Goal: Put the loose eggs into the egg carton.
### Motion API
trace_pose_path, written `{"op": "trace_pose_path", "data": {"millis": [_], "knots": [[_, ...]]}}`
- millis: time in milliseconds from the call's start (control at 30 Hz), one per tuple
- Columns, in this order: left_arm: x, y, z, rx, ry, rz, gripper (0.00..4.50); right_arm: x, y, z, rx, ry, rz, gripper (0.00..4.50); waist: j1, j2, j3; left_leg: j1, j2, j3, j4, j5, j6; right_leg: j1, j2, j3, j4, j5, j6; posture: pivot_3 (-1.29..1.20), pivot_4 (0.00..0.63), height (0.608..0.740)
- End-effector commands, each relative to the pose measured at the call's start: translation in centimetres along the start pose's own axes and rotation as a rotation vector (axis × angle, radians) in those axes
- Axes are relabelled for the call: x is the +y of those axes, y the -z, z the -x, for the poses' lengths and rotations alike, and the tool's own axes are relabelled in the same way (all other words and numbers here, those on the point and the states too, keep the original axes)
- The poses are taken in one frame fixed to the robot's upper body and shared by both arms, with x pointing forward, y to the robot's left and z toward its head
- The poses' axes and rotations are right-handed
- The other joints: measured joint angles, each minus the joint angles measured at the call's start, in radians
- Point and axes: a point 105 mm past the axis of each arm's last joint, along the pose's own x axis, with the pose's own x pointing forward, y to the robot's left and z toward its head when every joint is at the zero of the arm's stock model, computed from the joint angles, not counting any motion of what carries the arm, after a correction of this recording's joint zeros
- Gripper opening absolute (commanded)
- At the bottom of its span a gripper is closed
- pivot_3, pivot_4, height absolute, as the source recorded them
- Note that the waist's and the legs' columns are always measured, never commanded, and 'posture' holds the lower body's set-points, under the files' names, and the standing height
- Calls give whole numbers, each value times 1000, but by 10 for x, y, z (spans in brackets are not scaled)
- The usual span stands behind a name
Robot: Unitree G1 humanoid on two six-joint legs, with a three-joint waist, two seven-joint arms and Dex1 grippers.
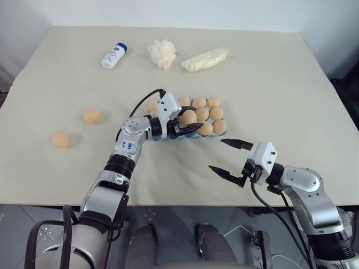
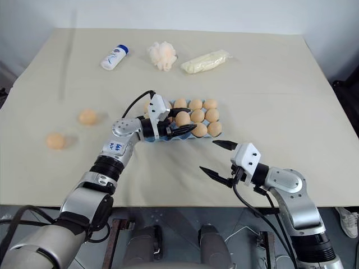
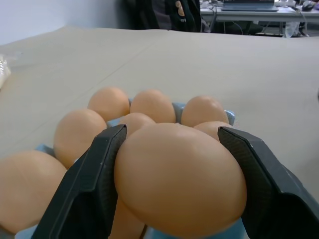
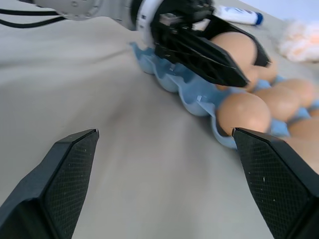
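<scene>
The light blue egg carton [image 4: 172, 82] lies at the table's middle, with several tan-orange eggs [image 1: 208, 115] in the cups at its right end. My left gripper [image 1: 190, 120] hovers over the carton's middle, shut on one egg [image 3: 179, 179] held between both black fingers. Two loose eggs [image 1: 91, 116] [image 1: 60, 139] rest on the cloth well to the left of the carton. My right gripper [image 1: 220, 154] stands open and empty, near the front of the table, just in front of the carton's right end and apart from it.
Along the back of the table lie a white bottle with a blue cap [image 1: 114, 56], a white fluffy puff [image 1: 162, 54] and a pale yellow wrapped packet [image 1: 205, 59]. The table's front edge [image 1: 185, 204] runs just below my right gripper.
</scene>
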Motion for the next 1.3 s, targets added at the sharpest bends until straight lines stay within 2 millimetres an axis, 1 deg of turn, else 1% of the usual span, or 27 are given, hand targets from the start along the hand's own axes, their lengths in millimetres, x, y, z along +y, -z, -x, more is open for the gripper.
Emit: {"op": "trace_pose_path", "data": {"millis": [33,100,167,233,333,367,400,433,467,567,633,700,767,867,967,1067,1167,1233,1300], "knots": [[0,-5,-1,-12,12,-16,3423,4,-14,2,-46,16,23,4500,1,0,0,0,0,0,0,0,0,0,0,0,0,0,0,0,150,740],[3,-8,3,-29,-4,-21,3850,4,-15,1,-49,18,22,4500,1,0,0,0,0,0,0,0,0,0,0,0,0,0,0,0,150,740],[2,-15,9,-65,4,-28,4486,4,-15,0,-50,19,21,4500,-1,0,0,0,0,0,1,0,0,0,0,0,0,0,0,0,150,740],[2,-23,18,-89,14,-54,4486,4,-15,-2,-55,15,23,4500,-3,0,0,0,0,0,1,0,0,0,0,0,0,0,0,0,150,740],[17,-38,53,-118,-66,-90,4486,0,-17,-9,-74,-7,28,4500,-9,0,0,0,1,0,0,1,-1,0,1,0,1,0,0,0,150,740],[20,-41,67,-118,-94,-97,4486,0,-18,-11,-82,-17,31,4500,-10,0,0,0,1,0,0,1,-1,-1,1,1,2,0,0,0,150,740],[21,-42,75,-116,-108,-100,4486,0,-19,-13,-86,-23,33,4500,-14,0,0,0,1,0,0,1,-1,-1,1,0,2,0,0,0,150,740],[23,-40,89,-92,-139,-108,4486,-1,-20,-15,-94,-33,35,4500,-13,0,0,1,2,0,0,1,-1,-1,2,0,3,0,0,0,150,740],[23,-38,98,-74,-158,-112,4486,-1,-20,-16,-99,-39,35,4500,-12,0,0,1,2,0,0,1,-1,-1,1,0,3,0,0,0,150,740],[18,-31,143,-36,-269,-59,4486,-4,-25,-24,-137,-60,31,4500,-17,0,0,1,2,0,0,1,-1,0,1,0,3,0,0,0,150,740],[15,-25,174,-9,-395,-59,4486,-5,-29,-29,-164,-72,31,4500,-25,0,0,1,2,0,0,0,-1,-1,1,0,3,0,0,0,150,740],[7,-16,204,23,-501,-34,4486,-6,-32,-33,-189,-87,36,4500,-26,0,0,1,3,0,0,0,-1,-1,0,-1,4,0,0,0,150,740],[-5,-7,228,57,-582,-14,4486,-5,-35,-37,-212,-104,40,4500,-28,0,0,1,3,-1,0,0,-1,-1,0,-2,6,0,0,0,150,740],[-19,1,256,91,-714,-5,4486,-2,-40,-41,-243,-132,52,4500,-25,0,0,1,2,-1,0,-1,1,0,0,-2,6,-1,-1,0,150,740],[-37,10,279,118,-823,49,4486,2,-42,-44,-261,-166,54,4500,-26,-1,0,2,1,-1,0,-3,5,1,-1,-3,6,-1,-2,0,150,740],[-48,13,295,118,-926,75,4486,4,-42,-46,-263,-185,52,4500,-31,-2,-1,3,2,-1,-1,-3,6,1,-2,-3,6,0,-4,0,150,740],[-53,17,310,133,-1018,71,4486,4,-42,-46,-262,-189,51,4500,-29,-3,-1,3,2,-2,-1,-3,6,1,-2,-5,6,1,-5,0,150,740],[-55,20,314,146,-1037,75,4486,3,-42,-46,-262,-189,50,4500,-30,-3,-2,3,2,-3,-1,-3,6,1,-2,-5,6,1,-5,0,150,740],[-53,24,326,153,-1118,64,4486,4,-41,-46,-262,-194,49,4500,-30,-3,-2,3,1,-2,-2,-3,6,1,-2,-5,4,1,-6,0,150,740]]}}
